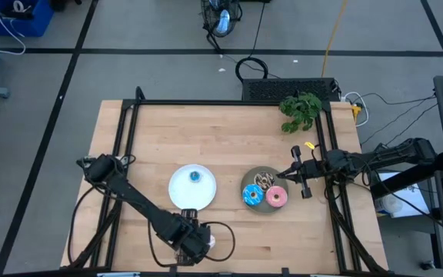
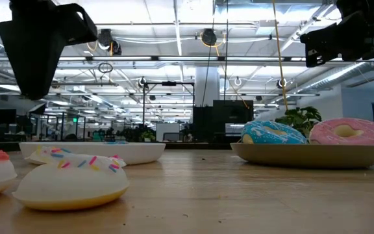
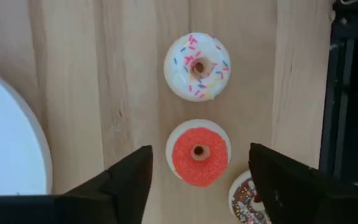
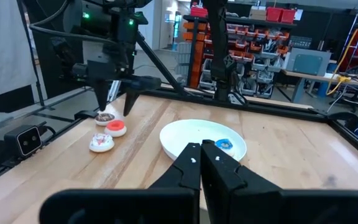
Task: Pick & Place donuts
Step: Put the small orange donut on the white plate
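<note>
From above, my left gripper (image 1: 193, 240) hides the minis beneath it; no writing reads anywhere. My left wrist shows my fingers spread wide above the red mini donut (image 3: 198, 153), the brown mini (image 3: 248, 199) cut off. My right gripper (image 4: 201, 155) is pinched closed on nothing, facing the white plate (image 4: 185, 138) holding the blue mini (image 4: 224, 144).

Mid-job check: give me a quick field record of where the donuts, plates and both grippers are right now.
left gripper: fingers open, poised above the red mini donut near the table's front edge
loose minis: red, white sprinkled mini donut, brown mini donut, all on bare wood
white plate: holds the blue mini donut
grey plate: holds blue-iced donut, pink-iced donut, drizzled brown donut
right gripper: fingers shut, empty, beside the grey plate
</note>
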`<state>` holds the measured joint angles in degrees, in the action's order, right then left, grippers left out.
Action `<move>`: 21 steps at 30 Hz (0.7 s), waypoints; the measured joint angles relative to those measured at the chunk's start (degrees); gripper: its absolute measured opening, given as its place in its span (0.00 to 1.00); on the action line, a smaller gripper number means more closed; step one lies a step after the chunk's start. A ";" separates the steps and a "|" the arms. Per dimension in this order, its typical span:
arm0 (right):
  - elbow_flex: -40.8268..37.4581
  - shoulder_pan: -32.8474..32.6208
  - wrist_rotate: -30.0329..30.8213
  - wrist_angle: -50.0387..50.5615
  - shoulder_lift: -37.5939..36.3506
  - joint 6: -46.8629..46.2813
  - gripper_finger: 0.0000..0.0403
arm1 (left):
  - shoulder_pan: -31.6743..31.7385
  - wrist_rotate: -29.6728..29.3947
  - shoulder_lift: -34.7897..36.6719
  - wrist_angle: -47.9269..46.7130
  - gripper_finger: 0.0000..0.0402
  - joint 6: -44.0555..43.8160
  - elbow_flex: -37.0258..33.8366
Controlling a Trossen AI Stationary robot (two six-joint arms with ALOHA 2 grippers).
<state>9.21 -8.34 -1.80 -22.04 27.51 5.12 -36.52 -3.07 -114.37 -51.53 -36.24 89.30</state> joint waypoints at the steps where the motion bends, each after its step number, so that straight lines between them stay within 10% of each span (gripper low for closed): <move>1: 0.00 0.00 0.00 0.00 0.00 0.05 0.00 | -0.12 -0.02 0.00 0.00 0.68 -1.28 0.00; 21: 0.00 0.00 0.00 -1.23 0.00 0.52 0.00 | -2.08 -5.19 0.00 0.87 0.71 -8.13 -0.11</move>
<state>9.21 -8.34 -1.80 -23.27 27.51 5.64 -38.60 -8.27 -114.37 -50.66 -44.37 89.19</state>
